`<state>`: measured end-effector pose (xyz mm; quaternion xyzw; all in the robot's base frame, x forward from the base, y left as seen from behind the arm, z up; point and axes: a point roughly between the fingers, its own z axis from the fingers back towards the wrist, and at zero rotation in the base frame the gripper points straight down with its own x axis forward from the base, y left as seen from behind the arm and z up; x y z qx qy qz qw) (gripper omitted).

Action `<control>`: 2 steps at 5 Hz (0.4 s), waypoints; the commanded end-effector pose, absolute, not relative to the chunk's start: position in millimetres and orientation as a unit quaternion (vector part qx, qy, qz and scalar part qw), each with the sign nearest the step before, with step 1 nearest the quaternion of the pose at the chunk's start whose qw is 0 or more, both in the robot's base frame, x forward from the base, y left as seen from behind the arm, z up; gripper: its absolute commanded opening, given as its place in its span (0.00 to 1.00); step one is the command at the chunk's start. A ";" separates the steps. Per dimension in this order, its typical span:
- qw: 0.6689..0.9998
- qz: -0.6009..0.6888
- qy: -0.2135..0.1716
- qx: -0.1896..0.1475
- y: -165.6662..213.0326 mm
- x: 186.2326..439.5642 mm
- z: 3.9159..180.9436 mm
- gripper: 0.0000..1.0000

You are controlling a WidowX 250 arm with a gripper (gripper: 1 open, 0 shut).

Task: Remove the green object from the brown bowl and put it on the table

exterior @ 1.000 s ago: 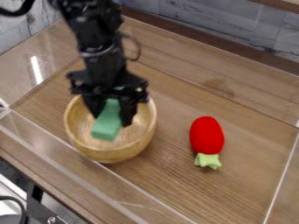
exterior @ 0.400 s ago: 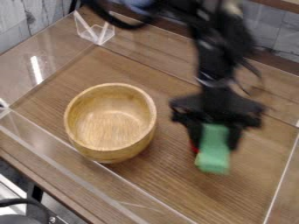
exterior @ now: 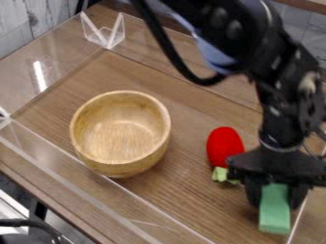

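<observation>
- The green object (exterior: 275, 210) hangs upright in the gripper (exterior: 276, 193), clamped between the black fingers near its upper end, at the lower right of the view.
- Its lower end is down at the tabletop beside the right-hand acrylic wall (exterior: 306, 224); whether it touches the wood cannot be told.
- Just to its left lies a red strawberry-like toy (exterior: 226, 148), its small green stem close to the gripper.
- The brown bowl (exterior: 120, 132) stands well apart to the left, upright, with nothing inside.
- The table (exterior: 166, 195) is brown wood grain, bare between bowl and toy.
- Low clear acrylic walls edge it; the near wall (exterior: 76, 181) runs diagonally across the lower left.
- The black arm (exterior: 249, 52) reaches in from the top.
- Behind the far edge is a grey wall (exterior: 38, 24).
</observation>
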<state>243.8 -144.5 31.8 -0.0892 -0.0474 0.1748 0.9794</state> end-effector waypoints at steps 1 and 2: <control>0.983 0.139 -0.060 -0.101 -142.9 252.7 48.9 1.00; 0.985 0.124 -0.054 -0.102 -137.0 252.4 61.5 1.00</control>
